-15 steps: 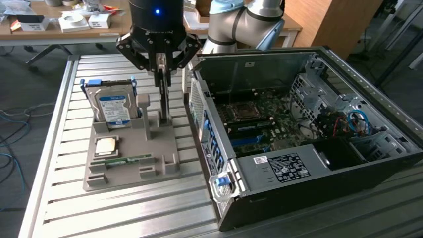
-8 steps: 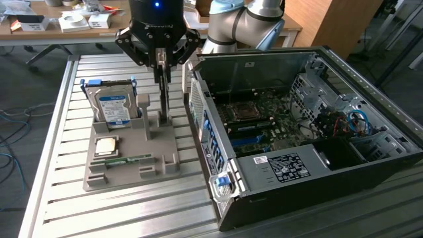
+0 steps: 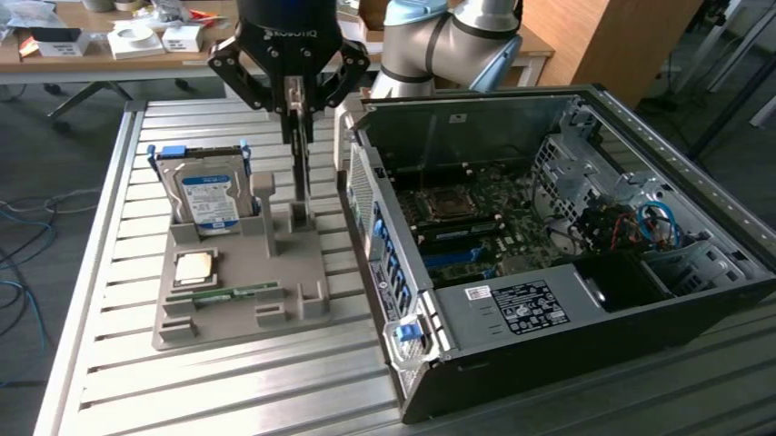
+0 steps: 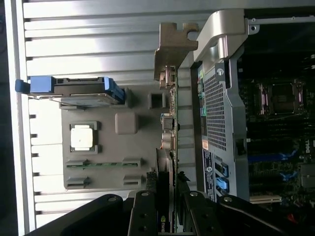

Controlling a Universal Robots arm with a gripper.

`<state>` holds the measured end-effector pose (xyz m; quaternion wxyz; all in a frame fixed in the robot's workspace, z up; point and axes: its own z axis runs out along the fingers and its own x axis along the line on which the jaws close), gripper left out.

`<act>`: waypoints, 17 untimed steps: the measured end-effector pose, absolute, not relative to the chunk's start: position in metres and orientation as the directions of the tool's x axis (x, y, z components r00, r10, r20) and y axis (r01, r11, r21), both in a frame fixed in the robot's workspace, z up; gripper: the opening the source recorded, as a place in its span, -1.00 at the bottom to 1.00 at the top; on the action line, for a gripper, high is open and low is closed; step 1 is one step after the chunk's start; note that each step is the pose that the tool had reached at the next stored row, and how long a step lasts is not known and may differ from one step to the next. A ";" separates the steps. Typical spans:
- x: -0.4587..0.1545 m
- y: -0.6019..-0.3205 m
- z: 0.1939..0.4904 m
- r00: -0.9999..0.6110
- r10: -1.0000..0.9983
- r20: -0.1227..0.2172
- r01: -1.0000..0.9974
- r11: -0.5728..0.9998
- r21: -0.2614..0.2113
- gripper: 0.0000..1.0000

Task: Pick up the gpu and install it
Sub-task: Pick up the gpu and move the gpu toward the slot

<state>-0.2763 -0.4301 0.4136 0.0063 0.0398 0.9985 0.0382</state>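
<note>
Closest to the wrist camera, the gripper [image 4: 167, 206] had its jaws closed on the gpu [image 4: 171, 142], one finger pressed to each flat face at the end opposite the bracket; the card showed edge-on there, a thin dark board running away to its silver end bracket [image 4: 173, 44]. In the exterior view the gripper [image 3: 294, 107] held the gpu [image 3: 298, 177] upright, hanging straight down over the grey holder [image 3: 231, 300]; its lower end was level with the holder's slotted posts, and I could not tell whether it was seated or just clear.

The card looked light and stiff but fragile; a pinch across the faces near one short end seemed a fair hold, clear of the edge contacts; so thin a board would probably twist if it were knocked sideways, and smooth faces might slip under a loose grip.

Further out on the holder stood the hard drive [image 3: 209, 195], upright in its own slot, with a processor chip [image 3: 194, 268] lying flat and a memory stick [image 3: 224, 293] standing on its long edge; just beside the holder, to the exterior view's right, lay the open computer case [image 3: 510, 313] with its motherboard [image 3: 485, 218] exposed; all rested on a slatted metal table [image 3: 122, 381]; beyond it stood a cluttered desk [image 3: 109, 45].
</note>
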 end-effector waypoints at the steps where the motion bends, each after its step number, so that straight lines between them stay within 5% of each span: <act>1: -0.276 -0.430 0.415 -0.997 0.080 -0.010 0.079 0.994 0.077 -0.47; 17: -0.270 -0.430 0.424 -0.997 0.080 -0.010 0.079 0.994 0.077 -0.47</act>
